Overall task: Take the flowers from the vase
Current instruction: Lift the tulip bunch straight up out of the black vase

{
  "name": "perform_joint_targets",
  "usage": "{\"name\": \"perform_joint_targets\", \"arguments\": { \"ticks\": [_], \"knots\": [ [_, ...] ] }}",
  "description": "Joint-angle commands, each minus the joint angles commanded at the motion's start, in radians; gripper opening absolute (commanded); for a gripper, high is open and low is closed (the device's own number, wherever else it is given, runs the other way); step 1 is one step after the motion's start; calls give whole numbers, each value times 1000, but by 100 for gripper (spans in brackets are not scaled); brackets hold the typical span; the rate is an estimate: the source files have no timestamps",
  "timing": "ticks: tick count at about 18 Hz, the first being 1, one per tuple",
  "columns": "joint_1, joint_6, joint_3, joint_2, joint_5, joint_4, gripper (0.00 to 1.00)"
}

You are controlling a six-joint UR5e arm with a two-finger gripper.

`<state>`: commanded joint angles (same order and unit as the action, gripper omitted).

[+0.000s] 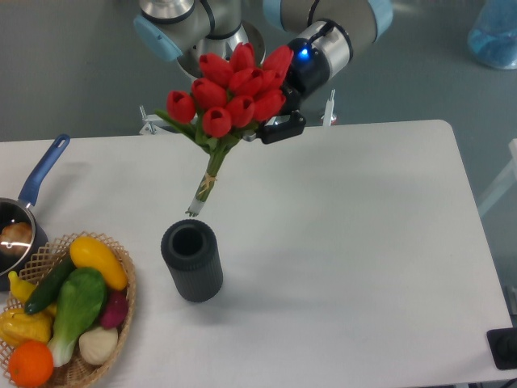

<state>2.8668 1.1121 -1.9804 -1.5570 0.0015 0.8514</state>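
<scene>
The gripper (271, 121) holds the flowers (230, 93) in the air, its fingers pinching the bunch just under the red buds, but the buds hide most of the fingers and only one dark fingertip (284, 129) is visible. The stems hang tilted down to the left, and their lower end is above the vase (192, 260) and apart from its open mouth. The vase stands upright on the white table (363, 242). At the left edge, a basket (121, 275) with vegetables and a pan (20, 218) are partly cut off.
</scene>
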Motion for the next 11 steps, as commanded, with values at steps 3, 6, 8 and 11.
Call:
{"name": "perform_joint_targets", "arguments": {
  "ticks": [3, 6, 8, 11],
  "knots": [
    [75, 2, 15, -12, 2, -3, 32],
    [78, 0, 52, -46, 8, -5, 32],
    [80, 0, 67, -49, 26, -5, 32],
    [100, 2, 66, -55, 31, -6, 32]
  ]
}}
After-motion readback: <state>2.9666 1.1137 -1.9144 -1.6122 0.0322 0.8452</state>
